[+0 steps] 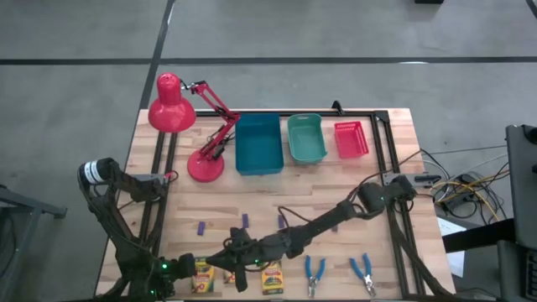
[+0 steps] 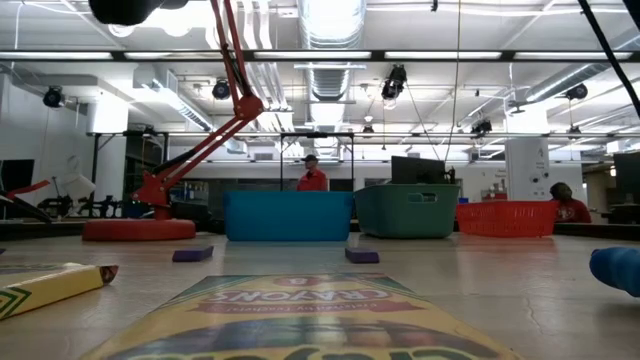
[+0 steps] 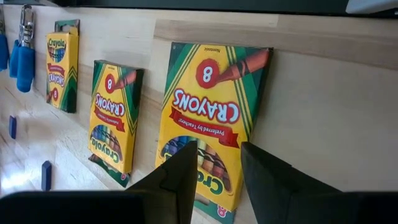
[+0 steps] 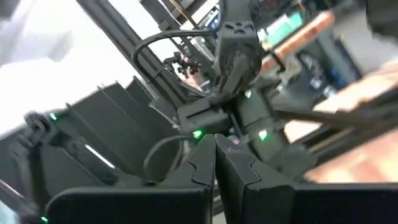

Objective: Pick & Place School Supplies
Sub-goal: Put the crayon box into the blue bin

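Note:
Three yellow-and-green crayon boxes [image 3: 208,118] [image 3: 115,115] [image 3: 62,62] lie flat in a row near the table's near edge. In the left wrist view my left gripper [image 3: 219,152] is open, its fingertips standing over the nearest box's end; no touch shows. From above, my left gripper [image 1: 182,268] is beside the left box [image 1: 201,275]. My right gripper [image 1: 235,258] reaches across from the right, over the middle box [image 1: 228,277], and its fingers [image 4: 216,149] are shut on nothing I can see. Purple blocks [image 1: 201,226] [image 1: 245,220] and two blue-handled tools [image 1: 315,270] [image 1: 362,270] lie on the table.
A blue bin [image 1: 258,144], a teal bin [image 1: 305,138] and a red bin [image 1: 351,139] stand in a row at the far side. A red desk lamp [image 1: 189,126] stands left of them. The two arms are close together at the near edge. People show in the room behind.

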You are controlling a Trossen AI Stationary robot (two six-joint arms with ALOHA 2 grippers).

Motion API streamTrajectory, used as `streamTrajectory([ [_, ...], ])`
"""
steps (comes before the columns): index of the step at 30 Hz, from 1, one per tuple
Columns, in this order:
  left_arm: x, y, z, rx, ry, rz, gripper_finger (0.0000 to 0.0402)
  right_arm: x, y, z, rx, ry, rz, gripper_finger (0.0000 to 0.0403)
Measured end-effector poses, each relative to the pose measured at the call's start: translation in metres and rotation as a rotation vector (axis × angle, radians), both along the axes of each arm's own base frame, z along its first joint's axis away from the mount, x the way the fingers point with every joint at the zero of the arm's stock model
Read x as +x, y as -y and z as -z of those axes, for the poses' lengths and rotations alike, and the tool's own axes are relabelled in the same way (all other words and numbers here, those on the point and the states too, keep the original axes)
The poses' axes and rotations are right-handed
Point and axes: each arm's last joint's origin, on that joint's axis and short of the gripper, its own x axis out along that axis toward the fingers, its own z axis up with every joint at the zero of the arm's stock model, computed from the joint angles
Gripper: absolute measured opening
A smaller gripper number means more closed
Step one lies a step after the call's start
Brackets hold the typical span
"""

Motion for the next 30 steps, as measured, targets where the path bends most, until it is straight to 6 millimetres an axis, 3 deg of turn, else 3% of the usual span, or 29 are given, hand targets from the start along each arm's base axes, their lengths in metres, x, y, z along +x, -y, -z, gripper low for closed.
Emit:
streamTrajectory([
  [4,0.000,0.000,0.000,0.000,0.000,0.000,0.0129,0.000,0.000,0.003,0.144,-0.090,-0.021,0.0008],
  [10,0.000,0.000,0.000,0.000,0.000,0.000,0.0129,-0.001,0.000,0.011,0.125,-0.186,-0.014,0.0008],
  [22,0.000,0.000,0.000,0.000,0.000,0.000,0.0129,-0.040,-0.002,-0.038,-0.106,-0.485,0.083,0.0008],
  [26,0.000,0.000,0.000,0.000,0.000,0.000,0.0129,-0.055,-0.008,-0.042,-0.161,-0.574,0.065,0.0008],
  [30,0.000,0.000,0.000,0.000,0.000,0.000,0.0129,-0.060,-0.018,-0.044,-0.167,-0.547,0.105,0.0008],
])
